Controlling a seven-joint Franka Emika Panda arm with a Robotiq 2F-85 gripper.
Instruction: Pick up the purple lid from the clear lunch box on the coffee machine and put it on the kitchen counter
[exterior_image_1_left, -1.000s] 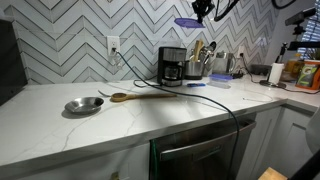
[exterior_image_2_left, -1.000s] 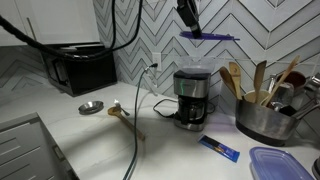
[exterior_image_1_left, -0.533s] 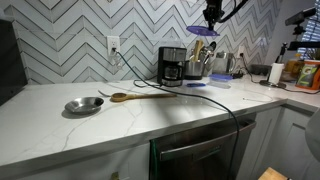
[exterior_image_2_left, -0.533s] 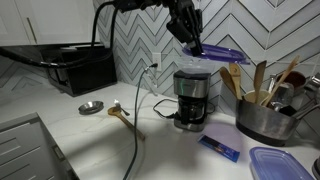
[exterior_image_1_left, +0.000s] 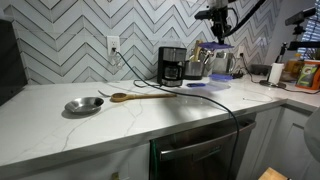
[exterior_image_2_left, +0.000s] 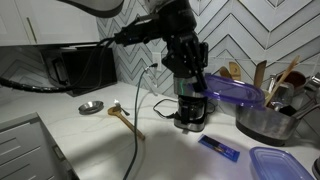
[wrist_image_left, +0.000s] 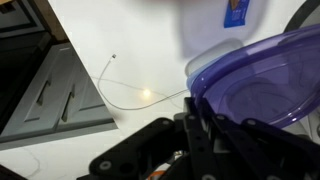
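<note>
The gripper (exterior_image_1_left: 218, 34), closed on one edge of the lid (exterior_image_2_left: 236, 93), holds it in the air beside the coffee machine (exterior_image_1_left: 172, 65), above the counter (exterior_image_1_left: 140, 112).

The purple lid (exterior_image_2_left: 236, 92) is translucent, glossy plastic; the kitchen counter (exterior_image_1_left: 130, 118) is smooth, polished, stone-like.

Even indoor light, glare, blurred wrist view
</note>
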